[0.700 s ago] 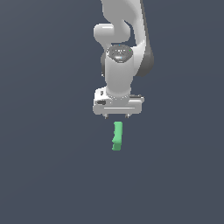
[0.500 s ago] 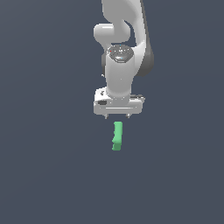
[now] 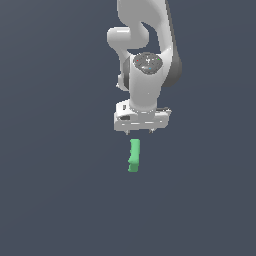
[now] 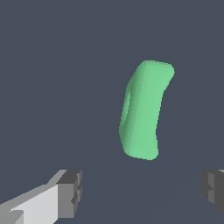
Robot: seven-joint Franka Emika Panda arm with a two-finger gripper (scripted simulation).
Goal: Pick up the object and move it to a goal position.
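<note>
The object is a small bright green elongated block point(image 3: 134, 155) with a stepped outline, lying on the dark grey floor just in front of the white arm. In the wrist view the block point(image 4: 143, 110) lies ahead of the fingers, clear of both. My gripper point(image 3: 139, 131) hangs above and just behind the block, not touching it. Its two grey fingertips point(image 4: 71, 194) stand wide apart in the wrist view, with nothing between them. The gripper point(image 4: 142, 192) is open and empty.
The dark grey floor point(image 3: 55, 200) is plain and uniform all around. No goal marker shows in either view.
The gripper has shifted a little to the right in the exterior view. The block has not moved.
</note>
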